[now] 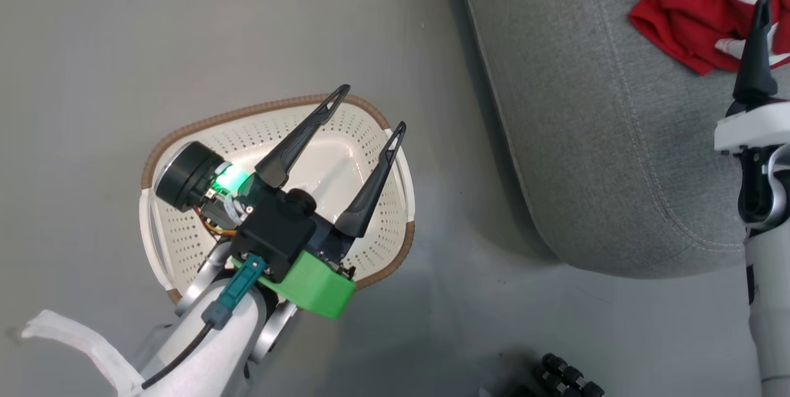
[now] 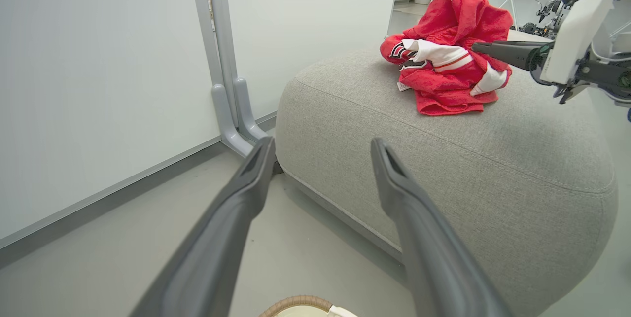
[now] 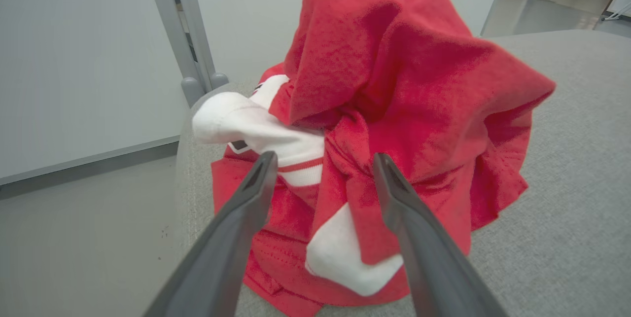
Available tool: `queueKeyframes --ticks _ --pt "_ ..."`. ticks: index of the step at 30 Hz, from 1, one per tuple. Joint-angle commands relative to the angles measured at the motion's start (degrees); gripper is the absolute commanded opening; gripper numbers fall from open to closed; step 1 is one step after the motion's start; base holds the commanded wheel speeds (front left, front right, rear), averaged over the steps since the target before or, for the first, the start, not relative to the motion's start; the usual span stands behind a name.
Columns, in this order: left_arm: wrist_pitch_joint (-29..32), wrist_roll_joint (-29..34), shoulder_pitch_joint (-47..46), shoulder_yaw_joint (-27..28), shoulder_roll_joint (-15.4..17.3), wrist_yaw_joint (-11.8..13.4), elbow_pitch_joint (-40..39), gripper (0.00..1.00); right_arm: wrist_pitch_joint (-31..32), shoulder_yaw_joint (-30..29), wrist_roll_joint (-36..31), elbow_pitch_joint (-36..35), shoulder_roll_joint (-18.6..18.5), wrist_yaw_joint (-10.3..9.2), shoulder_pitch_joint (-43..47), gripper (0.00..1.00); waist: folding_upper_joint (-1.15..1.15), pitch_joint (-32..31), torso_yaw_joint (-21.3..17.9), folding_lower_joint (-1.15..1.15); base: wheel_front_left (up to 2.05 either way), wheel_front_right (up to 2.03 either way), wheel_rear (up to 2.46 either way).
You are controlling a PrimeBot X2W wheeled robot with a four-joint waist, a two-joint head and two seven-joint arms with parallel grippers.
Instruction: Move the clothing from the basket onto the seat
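Just ahead of right gripper fingertips: heaped red soft fabric clothing with white panels, lying on large grey woven upholstered seat. Its dark fingers spread apart, clamping nothing. Directly below left gripper: cream-white perforated plastic basket with brown woven-look rim, standing on grey floor. Fingers wide apart, holding nothing.

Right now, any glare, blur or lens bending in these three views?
Head view: soft glare on the glossy floor of the cream perforated plastic basket, shadow beneath the grey woven sofa seat. Left wrist view: the left gripper blurs near the lens; the grey wall post leans. Right wrist view: red-and-white fabric clothing sharp, right gripper soft at its base.
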Motion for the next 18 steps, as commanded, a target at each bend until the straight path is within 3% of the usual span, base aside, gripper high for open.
queueKeyframes --ticks 1,9,18 --pt "-0.7 -0.5 1.1 0.4 -0.1 0.6 0.7 1.00 -0.1 -0.5 -0.9 -1.9 0.9 -0.07 1.9 1.00 0.00 -2.9 -0.3 0.00 0.00 0.00 0.00" --pt "-5.1 -3.5 4.4 3.5 -1.6 4.0 5.1 1.00 -0.2 0.2 -6.2 -11.6 6.4 -0.07 12.5 1.00 0.00 -9.1 2.3 0.00 0.00 0.00 0.00" --pt "-8.0 -6.2 8.3 7.7 -3.0 7.0 9.7 1.00 0.7 5.0 -9.0 -20.0 8.7 -0.07 20.8 1.00 0.00 -14.4 6.8 0.00 0.00 0.00 0.00"
